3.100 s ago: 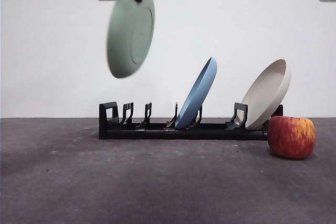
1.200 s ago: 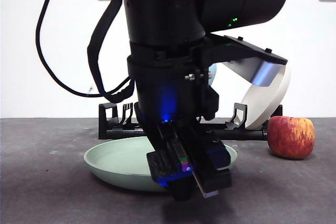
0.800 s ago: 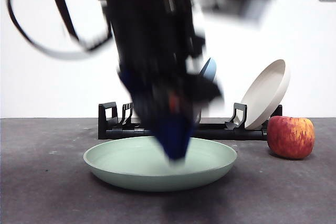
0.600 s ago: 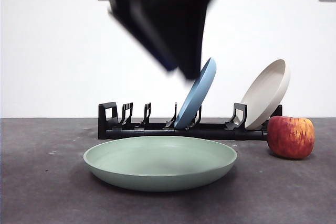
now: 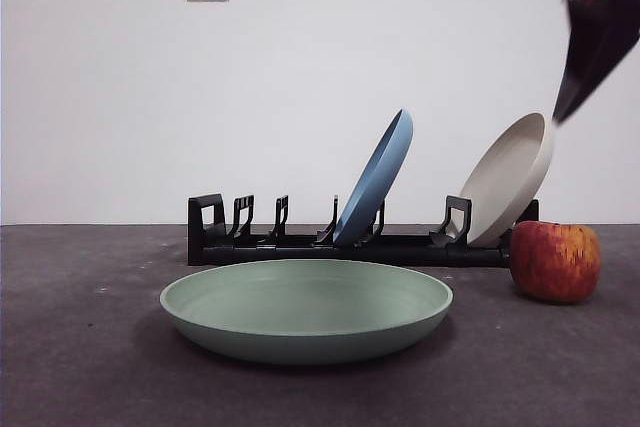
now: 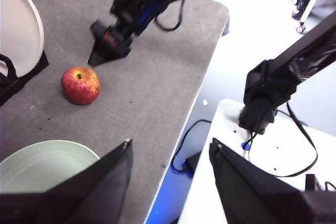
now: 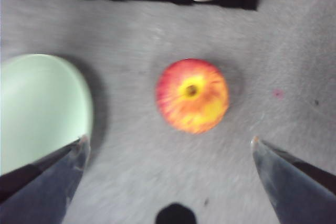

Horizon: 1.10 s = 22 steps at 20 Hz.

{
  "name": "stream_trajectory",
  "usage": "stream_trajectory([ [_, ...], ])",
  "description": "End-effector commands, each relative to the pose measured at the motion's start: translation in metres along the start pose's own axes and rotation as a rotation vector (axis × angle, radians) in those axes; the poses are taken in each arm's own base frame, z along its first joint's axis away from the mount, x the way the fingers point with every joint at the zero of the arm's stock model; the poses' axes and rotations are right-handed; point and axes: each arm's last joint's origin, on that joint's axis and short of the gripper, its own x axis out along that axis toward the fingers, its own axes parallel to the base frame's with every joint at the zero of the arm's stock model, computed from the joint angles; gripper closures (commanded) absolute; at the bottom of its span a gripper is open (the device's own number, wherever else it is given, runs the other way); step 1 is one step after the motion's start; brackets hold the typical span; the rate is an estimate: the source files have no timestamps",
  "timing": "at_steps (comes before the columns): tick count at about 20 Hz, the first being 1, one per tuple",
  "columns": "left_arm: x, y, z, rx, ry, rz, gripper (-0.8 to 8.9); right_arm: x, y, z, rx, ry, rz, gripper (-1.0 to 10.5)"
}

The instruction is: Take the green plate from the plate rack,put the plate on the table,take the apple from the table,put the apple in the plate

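The green plate (image 5: 306, 309) lies flat on the table (image 5: 90, 367), in front of the plate rack (image 5: 300, 245). Right of the rack's end sits the red apple (image 5: 555, 261). My right gripper (image 5: 590, 37) hangs above the apple at the top right. In its wrist view its jaws (image 7: 169, 140) stand wide open with the apple (image 7: 192, 95) centred below and the green plate (image 7: 37, 108) to one side. My left gripper (image 6: 168, 166) is open, empty and raised high, looking down on the apple (image 6: 80, 84), the green plate (image 6: 37, 163) and the right gripper (image 6: 107, 48).
A blue plate (image 5: 375, 177) leans in the rack's middle slots and a beige plate (image 5: 510, 179) leans at its right end, close behind the apple. The table's edge (image 6: 202, 77) drops off beyond the apple in the left wrist view.
The left arm set the green plate down on the table, let go and rose out of the front view. The right arm's dark tip has come in at the top right, above the apple.
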Motion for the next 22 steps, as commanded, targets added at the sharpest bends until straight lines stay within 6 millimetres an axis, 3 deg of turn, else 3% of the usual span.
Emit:
stream_trajectory([
  [1,-0.003,0.0,0.0,-0.027,-0.008,-0.003,5.61,0.022,-0.005,0.006,0.002,0.011,-0.014,2.1],
  [6,-0.004,0.0,-0.001,-0.047,0.0,-0.002,5.62,0.063,-0.01,0.012,-0.017,0.025,-0.013,2.1],
  [14,-0.004,0.0,-0.001,-0.052,-0.001,-0.001,5.62,0.116,-0.002,0.005,-0.081,0.096,-0.072,2.1],
  [18,-0.004,0.0,-0.001,-0.052,0.001,0.001,5.62,0.126,-0.001,0.004,-0.102,0.095,-0.123,2.4],
  [22,-0.004,0.0,-0.003,-0.052,0.017,0.007,5.62,0.126,-0.001,0.004,-0.091,0.093,-0.123,6.1],
])
